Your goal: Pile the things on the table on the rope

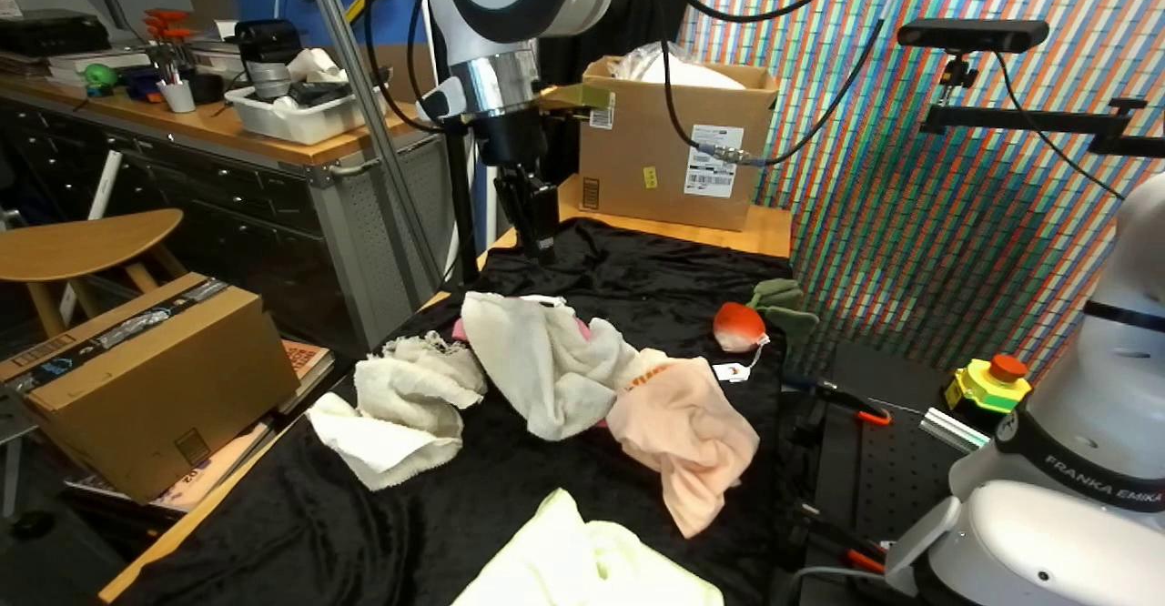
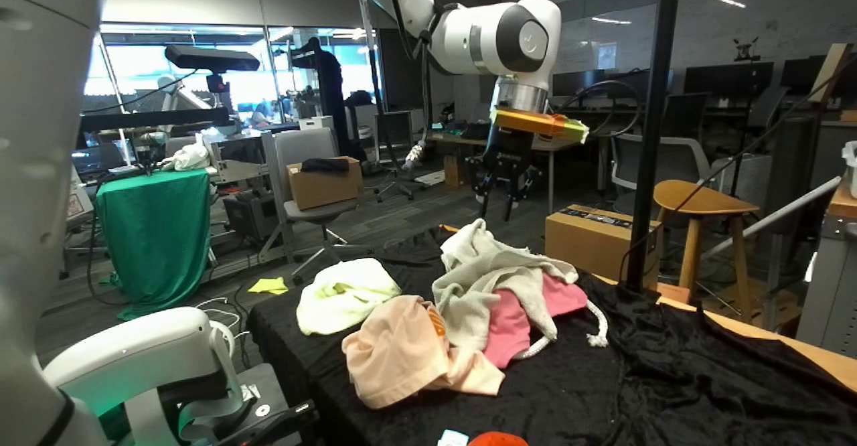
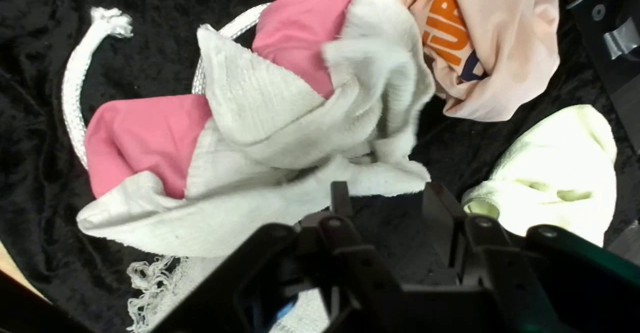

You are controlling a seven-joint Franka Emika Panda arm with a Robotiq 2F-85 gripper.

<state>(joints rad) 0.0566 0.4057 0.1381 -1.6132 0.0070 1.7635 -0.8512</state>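
My gripper (image 3: 387, 193) stands open above the black table (image 1: 400, 542), its fingers apart with only dark fabric visible between them. In the wrist view a pale grey-white cloth (image 3: 285, 118) lies draped over a pink cloth (image 3: 145, 128); one fold of it looks blurred. From under the pink emerges the white rope (image 3: 75, 88), mostly covered, its knotted end bare. A peach cloth (image 1: 683, 442) touches the grey-white one. Set apart is a yellow-green cloth (image 2: 348, 292). A frayed white cloth (image 1: 410, 415) sits beside the pile in an exterior view. The gripper (image 2: 495, 211) hangs clear above all the cloths.
A red plush piece (image 1: 739, 327) with green leaves and a tag lies near the table's edge by the robot base (image 1: 1074, 460). At one end of the table stands a large cardboard box (image 1: 673, 151). Another box (image 1: 155, 388) rests beside the table. A dark pole (image 2: 653, 124) rises next to it.
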